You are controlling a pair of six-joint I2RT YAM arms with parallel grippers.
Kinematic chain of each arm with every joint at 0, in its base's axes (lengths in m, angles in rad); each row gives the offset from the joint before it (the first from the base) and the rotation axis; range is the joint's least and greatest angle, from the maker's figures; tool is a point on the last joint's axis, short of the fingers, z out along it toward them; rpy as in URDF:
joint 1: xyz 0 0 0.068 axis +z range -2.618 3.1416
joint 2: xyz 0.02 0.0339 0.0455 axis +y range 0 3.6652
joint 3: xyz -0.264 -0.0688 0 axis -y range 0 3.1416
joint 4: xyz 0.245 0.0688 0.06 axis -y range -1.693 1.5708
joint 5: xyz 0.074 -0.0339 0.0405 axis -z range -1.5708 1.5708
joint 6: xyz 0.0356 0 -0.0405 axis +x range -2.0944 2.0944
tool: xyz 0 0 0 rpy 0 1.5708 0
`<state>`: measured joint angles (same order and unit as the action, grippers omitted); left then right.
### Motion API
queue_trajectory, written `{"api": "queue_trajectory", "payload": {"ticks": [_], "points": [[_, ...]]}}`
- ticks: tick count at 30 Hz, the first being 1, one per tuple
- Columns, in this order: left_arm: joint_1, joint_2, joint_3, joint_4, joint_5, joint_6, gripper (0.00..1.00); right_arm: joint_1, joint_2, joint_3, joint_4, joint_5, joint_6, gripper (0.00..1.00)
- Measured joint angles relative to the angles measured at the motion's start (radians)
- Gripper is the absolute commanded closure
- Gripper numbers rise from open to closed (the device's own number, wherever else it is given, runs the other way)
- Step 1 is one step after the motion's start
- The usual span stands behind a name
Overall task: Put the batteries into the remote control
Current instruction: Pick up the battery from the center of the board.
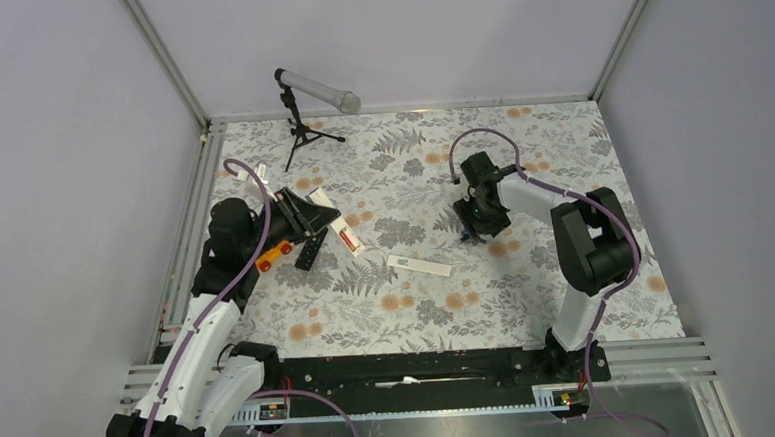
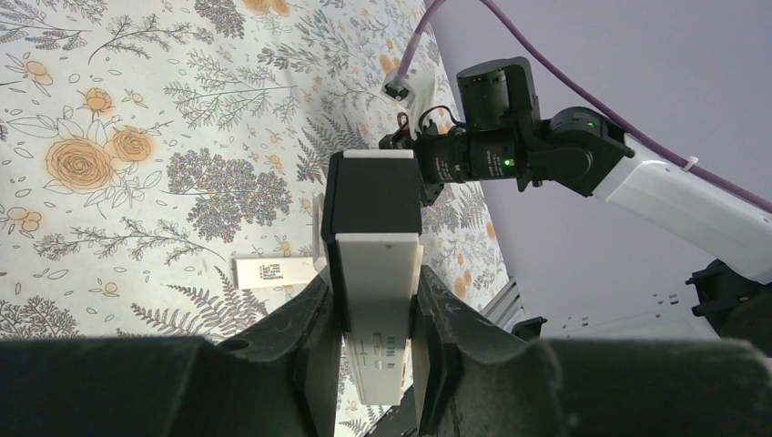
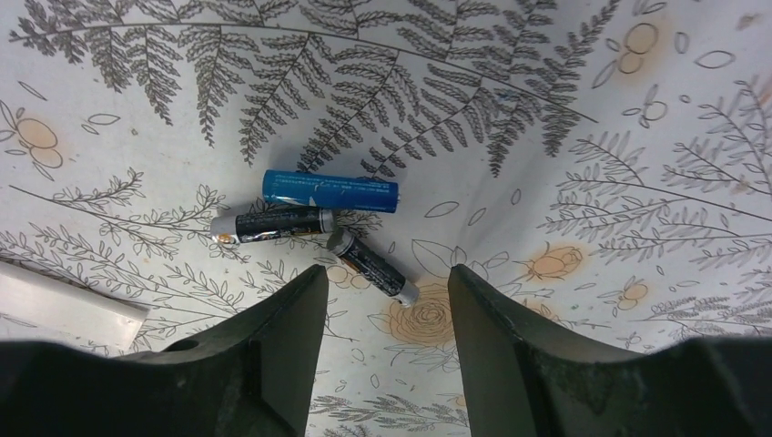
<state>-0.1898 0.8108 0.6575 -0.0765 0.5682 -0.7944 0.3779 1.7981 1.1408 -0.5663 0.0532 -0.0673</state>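
- Three batteries (image 3: 309, 223) lie loose on the bench (image 1: 398, 308), on its fern-and-flower cloth over on the right-hand side, right under the right tool (image 3: 387, 282).
- The blue battery (image 3: 330, 191) lies flat. A black battery (image 3: 273, 224) lies alongside it and touches it. A second black battery (image 3: 373, 266) runs off at a slant, one end against the first black one and the other end pointing into the gap between the fingers (image 3: 273, 346).
- The right tool hangs above them with its jaws standing wide and nothing between them.
- The remote (image 2: 373, 255) is up in the left tool (image 2: 375, 282), over on the left side of the bench and well apart from the batteries. It is clamped by its long sides, white at the gripped end and black at the far end.
- A white strip with a printed label (image 1: 418, 265) lies flat between the two arms.
- Near the left tool (image 1: 301, 215) there is a white bar with a red patch (image 1: 344, 233); from above I cannot tell whether it is the held remote.
- A black bar (image 1: 312, 249) and an orange toy car (image 1: 273, 255) lie just below that tool.
- At the back edge stands a microphone (image 1: 317, 90) on a small tripod.
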Motion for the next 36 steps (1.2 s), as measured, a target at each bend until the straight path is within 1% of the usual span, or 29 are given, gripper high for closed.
{"api": "queue_trajectory", "payload": {"ticks": [2,3,5,6,9,11,13,20,25,28,30,33,36], "points": [[0.002,0.005,-0.004,0.013,0.005,-0.003,1.00,0.001,0.012,0.000,-0.004,-0.016,-0.013,0.43],[0.003,0.007,-0.006,0.019,0.007,-0.004,1.00,0.001,0.016,0.000,-0.005,-0.020,-0.017,0.45],[0.005,0.010,-0.008,0.026,0.012,-0.009,1.00,0.001,0.026,0.000,-0.005,-0.024,-0.023,0.53],[0.006,0.010,-0.010,0.027,0.013,-0.010,1.00,0.001,0.027,0.001,-0.006,-0.031,-0.025,0.59],[0.010,0.010,-0.012,0.027,0.021,-0.013,1.00,0.001,0.037,0.012,-0.011,-0.035,-0.033,0.72],[0.011,0.010,-0.013,0.027,0.026,-0.014,1.00,0.001,0.049,0.029,-0.026,-0.034,-0.037,0.77],[0.013,0.010,-0.013,0.027,0.031,-0.015,1.00,0.001,0.065,0.049,-0.046,-0.029,-0.037,0.80],[0.020,0.009,-0.013,0.027,0.035,-0.015,1.00,0.001,0.070,0.058,-0.076,-0.046,-0.040,0.87],[0.022,0.009,-0.013,0.028,0.042,-0.015,1.00,0.001,0.063,0.056,-0.082,-0.048,-0.027,0.86],[0.022,0.008,-0.013,0.035,0.050,-0.015,1.00,0.001,0.030,0.054,-0.087,-0.044,-0.008,0.85],[0.021,0.007,-0.014,0.040,0.050,-0.018,1.00,0.002,-0.030,0.040,-0.077,-0.043,0.006,0.84],[0.008,0.004,-0.029,0.079,0.049,-0.038,1.00,0.005,-0.174,0.024,-0.070,-0.055,0.034,0.83],[-0.034,0.010,-0.068,0.140,0.050,-0.075,1.00,0.015,-0.307,0.022,-0.035,-0.105,0.075,0.82]]}}
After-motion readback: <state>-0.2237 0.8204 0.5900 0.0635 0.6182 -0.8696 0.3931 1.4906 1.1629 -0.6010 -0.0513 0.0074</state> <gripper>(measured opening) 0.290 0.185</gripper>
